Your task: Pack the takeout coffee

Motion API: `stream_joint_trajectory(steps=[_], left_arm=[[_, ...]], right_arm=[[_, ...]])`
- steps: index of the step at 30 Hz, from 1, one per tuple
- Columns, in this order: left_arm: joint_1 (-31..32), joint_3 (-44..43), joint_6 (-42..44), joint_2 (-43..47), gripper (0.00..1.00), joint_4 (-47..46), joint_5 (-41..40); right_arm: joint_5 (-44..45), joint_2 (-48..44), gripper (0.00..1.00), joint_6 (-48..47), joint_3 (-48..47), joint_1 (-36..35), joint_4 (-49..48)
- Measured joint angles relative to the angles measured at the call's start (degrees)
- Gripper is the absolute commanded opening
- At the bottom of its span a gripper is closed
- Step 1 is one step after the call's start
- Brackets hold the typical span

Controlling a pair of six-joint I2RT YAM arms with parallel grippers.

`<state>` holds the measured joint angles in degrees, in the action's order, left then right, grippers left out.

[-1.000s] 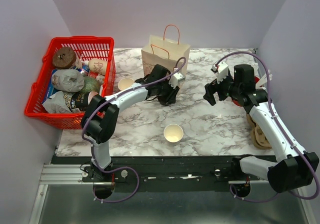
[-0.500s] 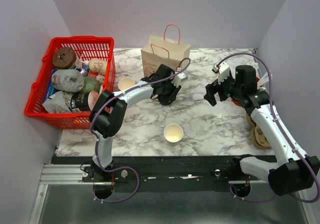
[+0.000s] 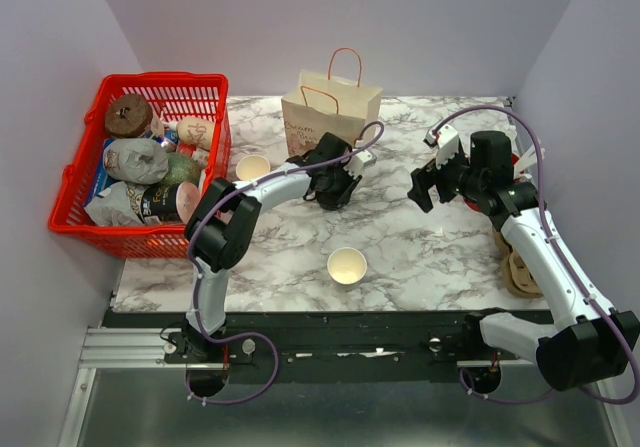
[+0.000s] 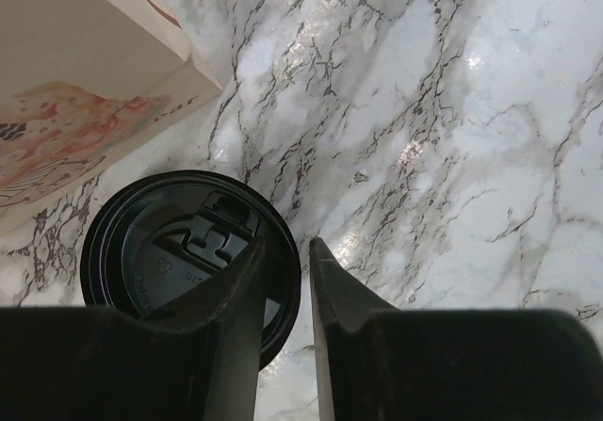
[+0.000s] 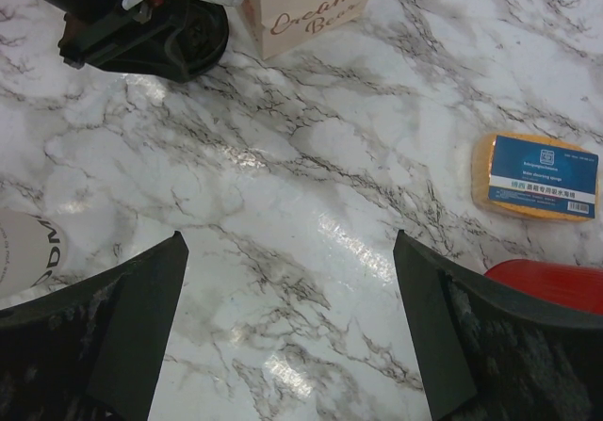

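- Our left hand [image 4: 287, 251] stands narrow, right over a loose black cup lid. One finger lies across it and the other sits just outside the rim, so the rim is in the gap. We cannot tell whether it is pinched yet.
- The lid lies flat on the marble surface [image 4: 452, 110], with no cup under it, just beside the foot of the paper bag [image 4: 75, 82], not in it.
- We judge the grasp to be the step in hand. A pinch on the rim alone is enough to pick up the lid. We would centre the hand and take the lid by its rim. Then we would lift it straight, keep it level, carry it to an open paper cup and put it on.
- Our right hand [image 5: 287, 251] is wide and holds nothing. It hovers over bare surface, well apart from the lid.
- The bag stands upright, and we cannot see its contents.
- Two open paper cups, one [image 3: 252, 167] beside the red basket [image 3: 165, 77] and one [image 3: 347, 265] nearer us, look empty.
- The basket is heaped with wrapped food and bottles.
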<state>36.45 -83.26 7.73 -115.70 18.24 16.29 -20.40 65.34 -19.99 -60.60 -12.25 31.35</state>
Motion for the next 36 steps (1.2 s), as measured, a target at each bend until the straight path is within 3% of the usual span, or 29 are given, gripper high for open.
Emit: stream_joint_trajectory(steps=[12, 22, 26, 32, 36], left_arm=[[0.0, -1.3, 0.0, -0.6, 0.01, 0.6, -0.4], [-0.1, -1.2, 0.9, -0.3, 0.0, 1.5, -0.6], [-1.2, 0.9, 1.7, 4.1, 0.0, 2.6, 0.7], [-5.0, 1.4, 3.0, 14.2, 0.0, 6.2, 11.1], [-6.7, -0.3, 6.2, 17.1, 0.0, 12.4, 25.5]], right_arm=[[0.0, 0.0, 1.0, 0.0, 0.0, 0.0, 0.0], [0.0, 0.0, 1.0, 0.0, 0.0, 0.0, 0.0], [0.0, 0.0, 1.0, 0.0, 0.0, 0.0, 0.0], [-0.3, 0.2, 0.99, 0.0, 0.0, 0.0, 0.0], [-2.7, 1.7, 0.99, -0.4, -1.0, 0.0, 0.8]])
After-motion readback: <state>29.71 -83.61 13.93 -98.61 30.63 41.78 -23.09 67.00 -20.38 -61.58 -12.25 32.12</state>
